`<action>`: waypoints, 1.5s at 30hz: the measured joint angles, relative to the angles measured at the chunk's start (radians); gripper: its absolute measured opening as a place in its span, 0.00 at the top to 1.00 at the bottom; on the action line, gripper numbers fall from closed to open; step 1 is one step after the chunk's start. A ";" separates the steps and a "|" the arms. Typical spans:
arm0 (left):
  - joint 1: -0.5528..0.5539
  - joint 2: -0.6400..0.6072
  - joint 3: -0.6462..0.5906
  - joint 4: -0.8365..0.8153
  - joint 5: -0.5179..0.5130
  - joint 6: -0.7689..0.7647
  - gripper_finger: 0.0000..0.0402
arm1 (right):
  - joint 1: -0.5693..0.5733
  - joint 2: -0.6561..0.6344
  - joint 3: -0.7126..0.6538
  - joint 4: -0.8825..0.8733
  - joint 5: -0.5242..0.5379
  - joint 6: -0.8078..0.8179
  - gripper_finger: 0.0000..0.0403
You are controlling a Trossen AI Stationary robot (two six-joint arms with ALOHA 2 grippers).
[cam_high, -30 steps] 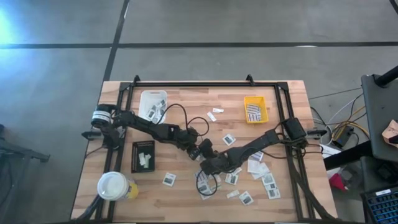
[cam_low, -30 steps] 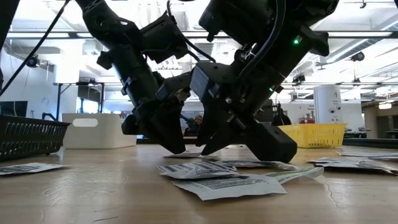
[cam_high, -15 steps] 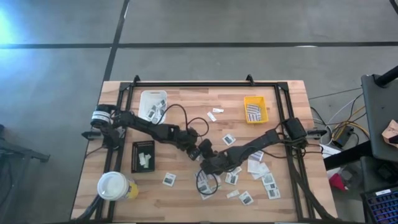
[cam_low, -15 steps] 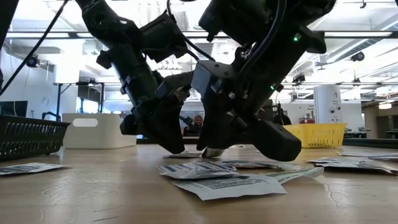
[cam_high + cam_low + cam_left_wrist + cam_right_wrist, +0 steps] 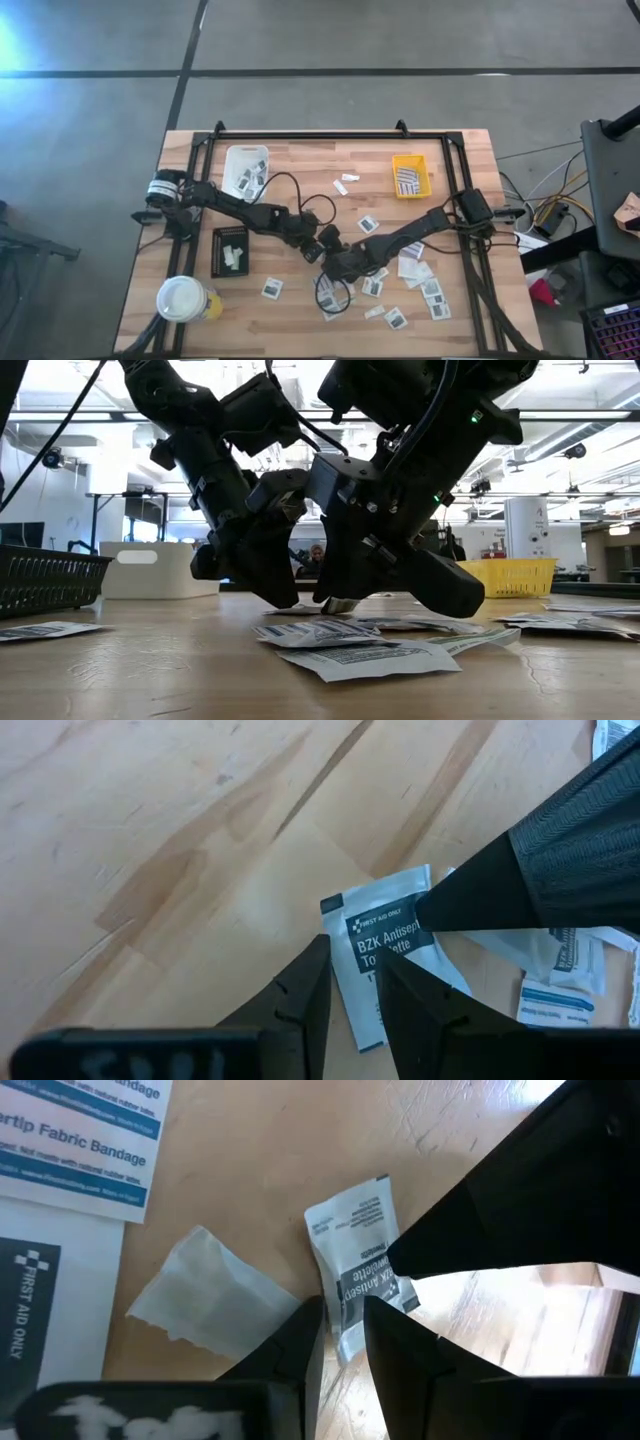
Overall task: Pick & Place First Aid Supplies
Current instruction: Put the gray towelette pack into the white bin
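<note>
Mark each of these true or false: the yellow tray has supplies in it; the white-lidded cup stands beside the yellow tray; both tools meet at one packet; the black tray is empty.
1. The yellow tray has supplies in it. True.
2. The white-lidded cup stands beside the yellow tray. False: it stands at a table corner on the left arm's side, well apart from that tray.
3. The left tool and right tool meet at one antiseptic towelette packet. True.
4. The black tray is empty. False: white packets lie in it.
</note>
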 joint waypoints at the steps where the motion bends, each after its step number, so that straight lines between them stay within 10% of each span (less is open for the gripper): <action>1: 0.000 0.000 0.000 0.000 0.000 0.000 0.77 | 0.000 0.002 0.000 0.001 0.000 0.000 0.81; 27: 0.006 0.048 0.015 0.062 0.042 0.067 0.77 | -0.011 0.008 -0.002 0.036 -0.010 0.106 0.98; 45: 0.000 -0.234 0.014 -0.173 -0.098 0.309 0.77 | 0.010 -0.106 -0.007 -0.058 -0.017 0.185 0.98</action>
